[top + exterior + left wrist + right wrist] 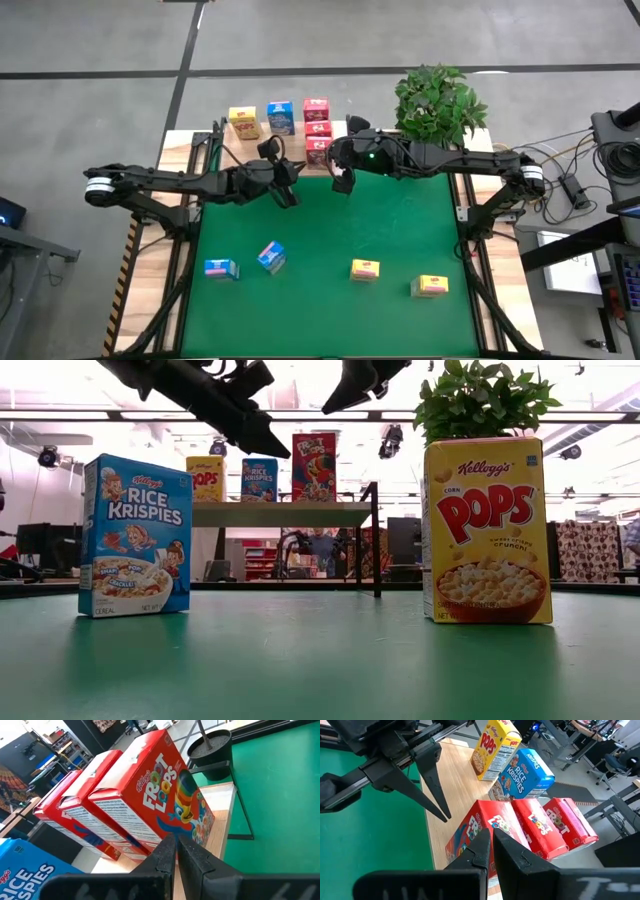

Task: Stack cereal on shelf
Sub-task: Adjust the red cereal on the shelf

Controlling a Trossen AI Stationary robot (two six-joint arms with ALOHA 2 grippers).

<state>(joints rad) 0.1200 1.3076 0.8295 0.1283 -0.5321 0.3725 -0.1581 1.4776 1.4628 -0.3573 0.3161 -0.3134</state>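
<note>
High view: both grippers shut & empty – left gripper, right gripper – near shelf. Four cereal boxes lie on mat. Prob. light, stiff cardboard; grip across narrow sides.

Robotics lab in a large industrial hall

Grey concrete floor surrounds the table; a ceiling of strip lights runs overhead, desks and office chairs stand far behind, cables trail at right.
</note>
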